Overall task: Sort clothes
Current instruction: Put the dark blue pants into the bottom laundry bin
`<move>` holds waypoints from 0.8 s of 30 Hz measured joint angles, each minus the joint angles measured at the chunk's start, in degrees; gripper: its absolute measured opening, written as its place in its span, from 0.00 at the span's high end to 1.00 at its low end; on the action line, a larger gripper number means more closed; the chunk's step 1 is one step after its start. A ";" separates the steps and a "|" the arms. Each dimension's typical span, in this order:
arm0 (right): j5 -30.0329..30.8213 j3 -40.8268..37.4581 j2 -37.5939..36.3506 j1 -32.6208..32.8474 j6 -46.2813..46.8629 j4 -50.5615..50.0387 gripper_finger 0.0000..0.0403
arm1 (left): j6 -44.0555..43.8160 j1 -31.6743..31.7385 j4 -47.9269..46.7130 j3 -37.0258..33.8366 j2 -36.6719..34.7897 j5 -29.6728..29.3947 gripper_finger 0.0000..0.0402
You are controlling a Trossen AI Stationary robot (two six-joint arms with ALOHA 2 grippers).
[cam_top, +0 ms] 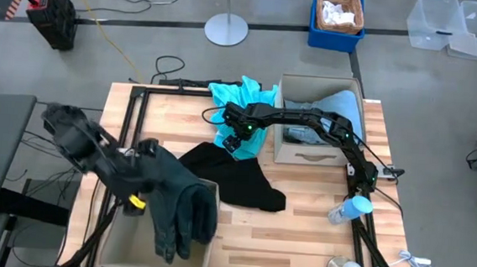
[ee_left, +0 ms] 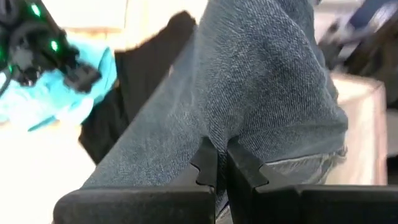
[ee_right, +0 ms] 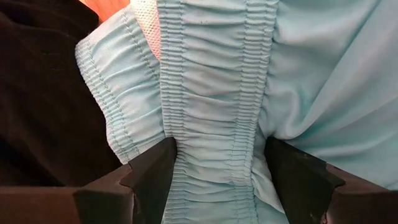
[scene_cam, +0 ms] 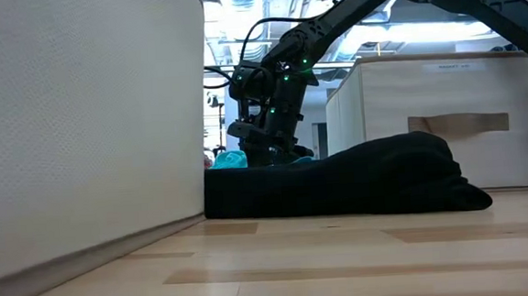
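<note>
The turquoise garment [ee_right: 211,112] lies bunched on the table [cam_top: 299,230] near the right-hand bin, its ribbed, gathered elastic waistband running straight between the jaws of the right gripper [cam_top: 240,140], which stand spread on either side of the band, seemingly lined up to pinch that firmer edge. Just beside those jaws, the black garment [cam_top: 235,180] sprawls flat and matte across the middle of the table. The dark green garment [ee_left: 249,93], a fine woven cloth, hangs in limp folds from the left gripper [ee_left: 214,171], whose jaws are pressed together on a fold of it above the beige bin [cam_top: 206,232], likely for dropping in. The pale dusty-blue garment [cam_top: 333,111] rests folded inside the other beige bin [cam_top: 308,155]
</note>
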 joint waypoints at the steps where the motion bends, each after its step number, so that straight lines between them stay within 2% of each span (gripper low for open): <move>1: 0.00 0.00 0.00 0.00 0.00 0.00 0.32 | -0.36 -0.33 -0.87 -0.01 0.85 0.07 0.99; 4: 0.00 0.00 0.00 0.00 -0.02 0.00 0.32 | -0.12 -0.98 -0.17 -1.90 1.63 4.22 0.99; 16: 0.00 0.00 0.00 0.00 -0.02 0.00 0.32 | -9.82 -2.47 0.56 -14.45 1.37 21.63 0.99; 24: 0.00 0.00 -0.02 0.00 -0.01 0.00 0.32 | -11.26 -4.39 8.99 -23.27 1.41 25.19 0.99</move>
